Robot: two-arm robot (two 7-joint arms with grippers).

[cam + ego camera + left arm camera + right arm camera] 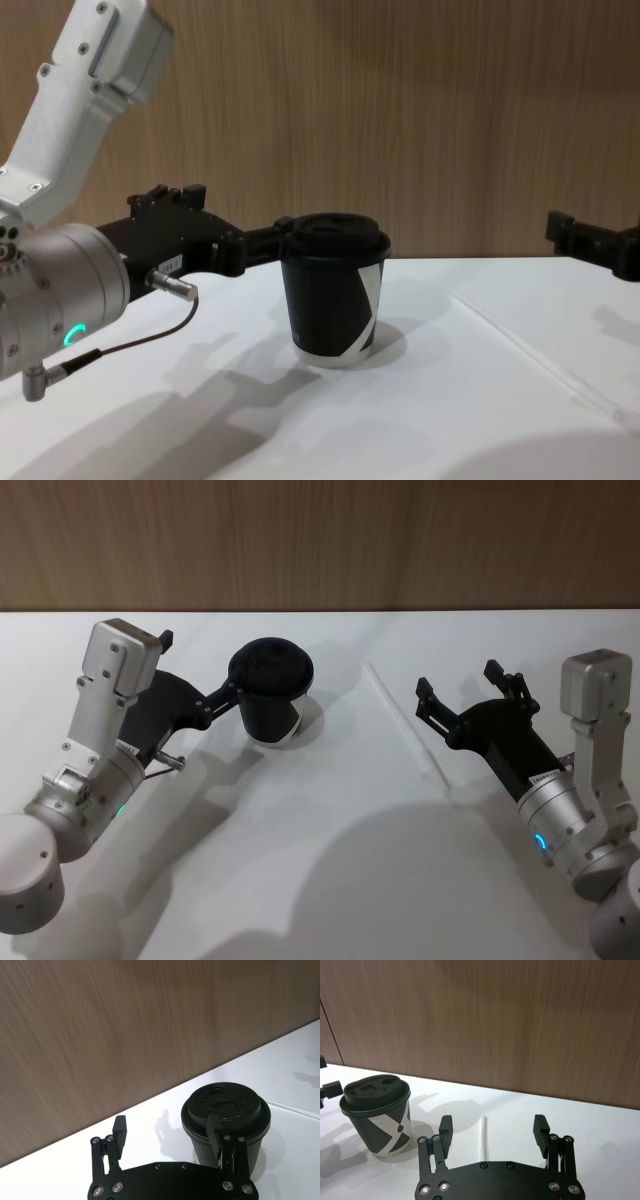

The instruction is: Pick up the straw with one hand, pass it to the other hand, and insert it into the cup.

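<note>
Straw [405,725] is being left untouched on table [330,880], centre right; every step pending. Right gripper [458,678] is being held wide near it, left gripper [166,1125] wide beside paper cup [272,715].

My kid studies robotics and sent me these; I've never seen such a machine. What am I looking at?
A two-armed robot at a white table. One picture looks down from its head, one looks across from its chest, and one comes from each wrist. A black lidded cup stands on the table; a white straw lies flat to its right. The left hand is open beside the cup; the right hand is open near the straw. Nothing is held.
</note>
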